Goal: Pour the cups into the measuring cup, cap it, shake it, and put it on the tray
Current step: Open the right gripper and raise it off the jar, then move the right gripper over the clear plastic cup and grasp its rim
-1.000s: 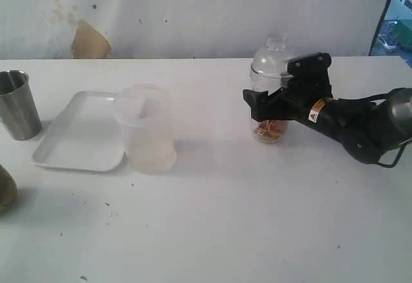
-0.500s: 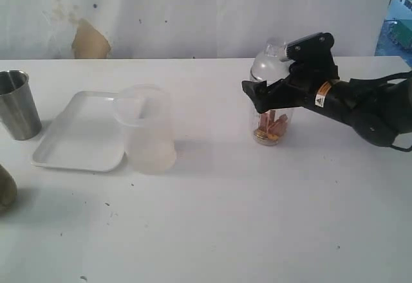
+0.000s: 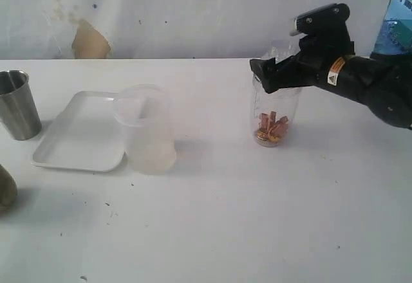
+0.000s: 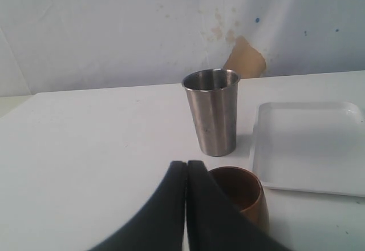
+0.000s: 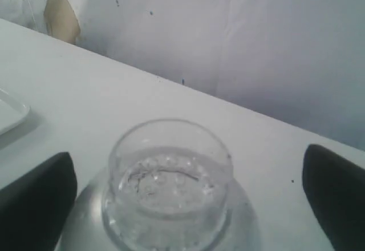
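Note:
The measuring cup [image 3: 275, 121] stands right of the table's middle with copper-coloured pieces in its bottom. Its clear dome cap [image 5: 171, 177] sits on it, knob up. My right gripper [image 3: 273, 71] hovers at cap height, open. Its fingers [image 5: 40, 202] stand wide on either side of the knob without touching it [image 5: 185, 158]. The steel tumbler [image 3: 16, 104] [image 4: 213, 112] stands at the far left. The brown cup [image 4: 242, 191] [image 3: 5, 190] sits just beside my left gripper [image 4: 186, 166], which is shut on nothing. The white tray [image 3: 80, 135] [image 4: 311, 145] lies to the tumbler's right.
A frosted translucent tub [image 3: 147, 128] stands at the tray's right edge, between the tray and the measuring cup. A white wall with a tan patch [image 3: 89, 40] closes off the back of the table.
My right gripper has let go of the measuring cup's body, opened wide and risen to cap height. The cup stays on the table. The left gripper has not moved.

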You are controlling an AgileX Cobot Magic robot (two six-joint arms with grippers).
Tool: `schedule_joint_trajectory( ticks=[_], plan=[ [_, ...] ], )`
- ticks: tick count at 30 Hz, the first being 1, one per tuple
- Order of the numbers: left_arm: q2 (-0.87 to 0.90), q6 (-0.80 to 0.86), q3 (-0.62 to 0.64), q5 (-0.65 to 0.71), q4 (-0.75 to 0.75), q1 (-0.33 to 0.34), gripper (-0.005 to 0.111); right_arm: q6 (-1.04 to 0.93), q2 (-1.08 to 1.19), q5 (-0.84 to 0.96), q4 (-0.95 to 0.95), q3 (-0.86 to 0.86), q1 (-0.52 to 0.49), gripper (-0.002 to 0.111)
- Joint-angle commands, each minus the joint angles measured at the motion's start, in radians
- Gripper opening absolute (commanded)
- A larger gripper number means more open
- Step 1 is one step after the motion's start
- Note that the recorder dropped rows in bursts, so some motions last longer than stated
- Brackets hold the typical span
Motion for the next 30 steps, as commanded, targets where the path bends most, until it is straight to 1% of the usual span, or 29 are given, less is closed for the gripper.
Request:
schedule_joint_trajectory(
  ticks=[1, 6, 9, 11, 12, 14, 17, 18, 20, 21, 22, 24, 26, 27, 30],
  plan=[
    [-0.005, 0.0, 0.005, -0.008, -0.008, -0.005, 0.001, 0.013, -0.053, 0.041, 0.001, -0.002, -0.002, 0.102],
    [-0.005, 0.0, 0.005, -0.008, -0.008, -0.005, 0.001, 0.081, -0.113, 0.074, -0.013, -0.002, -0.002, 0.102],
    [-0.005, 0.0, 0.005, -0.008, -0.008, -0.005, 0.001, 0.143, -0.163, 0.074, -0.125, -0.002, 0.015, 0.102],
    [-0.005, 0.0, 0.005, -0.008, -0.008, -0.005, 0.001, 0.188, -0.212, 0.074, -0.227, -0.002, 0.047, 0.102],
    [-0.005, 0.0, 0.005, -0.008, -0.008, -0.005, 0.001, 0.218, -0.234, 0.081, -0.245, -0.002, 0.063, 0.102],
    [-0.005, 0.0, 0.005, -0.008, -0.008, -0.005, 0.001, 0.29, -0.29, 0.104, -0.246, -0.002, 0.105, 0.102],
    [-0.005, 0.0, 0.005, -0.008, -0.008, -0.005, 0.001, 0.306, -0.368, 0.182, -0.234, -0.004, 0.188, 0.101],
    [-0.005, 0.0, 0.005, -0.008, -0.008, -0.005, 0.001, 0.34, -0.389, 0.248, -0.195, -0.009, 0.217, 0.098],
    [-0.005, 0.0, 0.005, -0.008, -0.008, -0.005, 0.001, 0.399, -0.412, 0.388, -0.124, -0.032, 0.263, 0.088],
    [-0.005, 0.0, 0.005, -0.008, -0.008, -0.005, 0.001, 0.437, -0.421, 0.503, -0.097, -0.05, 0.299, 0.076],
    [-0.005, 0.0, 0.005, -0.008, -0.008, -0.005, 0.001, 0.458, -0.424, 0.579, -0.091, -0.062, 0.324, 0.067],
    [-0.005, 0.0, 0.005, -0.008, -0.008, -0.005, 0.001, 0.47, -0.424, 0.742, -0.089, -0.087, 0.393, 0.044],
    [-0.005, 0.0, 0.005, -0.008, -0.008, -0.005, 0.001, 0.433, -0.424, 0.86, -0.094, -0.095, 0.467, 0.032],
    [-0.005, 0.0, 0.005, -0.008, -0.008, -0.005, 0.001, 0.404, -0.424, 0.915, -0.094, -0.095, 0.513, 0.03],
    [-0.005, 0.0, 0.005, -0.008, -0.008, -0.005, 0.001, 0.331, -0.424, 0.988, -0.091, -0.095, 0.644, 0.029]
  ],
)
